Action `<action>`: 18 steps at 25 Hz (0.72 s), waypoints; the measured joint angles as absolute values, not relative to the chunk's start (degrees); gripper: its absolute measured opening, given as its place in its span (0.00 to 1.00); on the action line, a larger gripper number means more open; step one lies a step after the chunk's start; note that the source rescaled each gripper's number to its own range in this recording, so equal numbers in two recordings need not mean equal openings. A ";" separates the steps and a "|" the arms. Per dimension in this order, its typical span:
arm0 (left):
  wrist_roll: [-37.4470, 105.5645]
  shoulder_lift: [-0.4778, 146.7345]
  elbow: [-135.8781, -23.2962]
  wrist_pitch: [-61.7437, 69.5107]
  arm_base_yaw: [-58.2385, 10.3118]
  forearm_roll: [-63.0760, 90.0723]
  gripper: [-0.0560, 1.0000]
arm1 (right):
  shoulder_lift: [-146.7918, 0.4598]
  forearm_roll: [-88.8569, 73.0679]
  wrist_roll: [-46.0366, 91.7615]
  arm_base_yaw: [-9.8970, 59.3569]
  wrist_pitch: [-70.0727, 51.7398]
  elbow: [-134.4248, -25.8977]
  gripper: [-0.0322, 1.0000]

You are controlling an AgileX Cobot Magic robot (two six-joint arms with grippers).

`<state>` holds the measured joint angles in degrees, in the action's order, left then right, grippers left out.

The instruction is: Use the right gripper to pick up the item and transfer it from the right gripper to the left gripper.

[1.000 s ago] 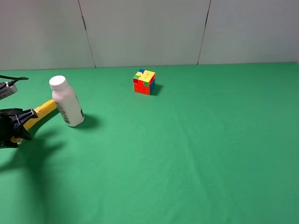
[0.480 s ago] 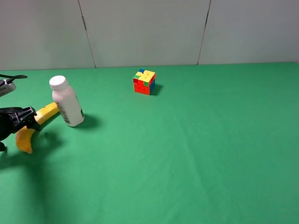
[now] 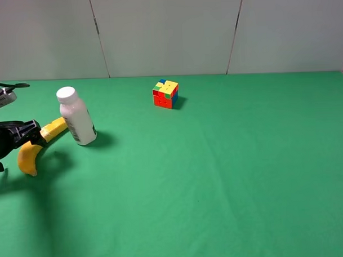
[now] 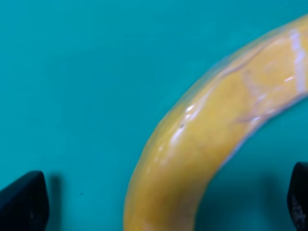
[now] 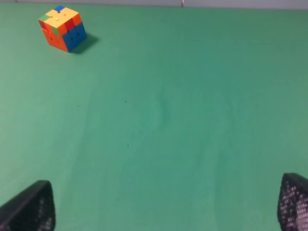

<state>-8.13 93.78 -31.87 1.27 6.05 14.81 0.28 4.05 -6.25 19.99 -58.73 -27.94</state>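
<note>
Banana [image 3: 31,149] dropped from left claw [image 3: 14,146] (now spread)

Green cloth [image 3: 229,177] covering the whole table surface, some soft wrinkles in the cloth, pale grey wall [image 3: 168,33] behind made of flat panels, thin dark seams between the panels, even light from above, soft shadows on the cloth
</note>
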 joint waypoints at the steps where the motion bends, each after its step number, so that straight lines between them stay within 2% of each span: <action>1: -8.07 92.64 -31.82 1.43 6.05 14.76 0.99 | 0.28 4.05 -6.25 19.99 -58.73 -27.94 0.99; 18: -4.50 64.53 -31.85 15.99 6.05 8.78 0.99 | 0.28 4.05 -6.25 19.99 -58.73 -27.94 0.99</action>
<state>-4.50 64.53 -31.85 15.99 6.05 8.78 0.28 4.05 -6.25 19.99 -58.73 -27.94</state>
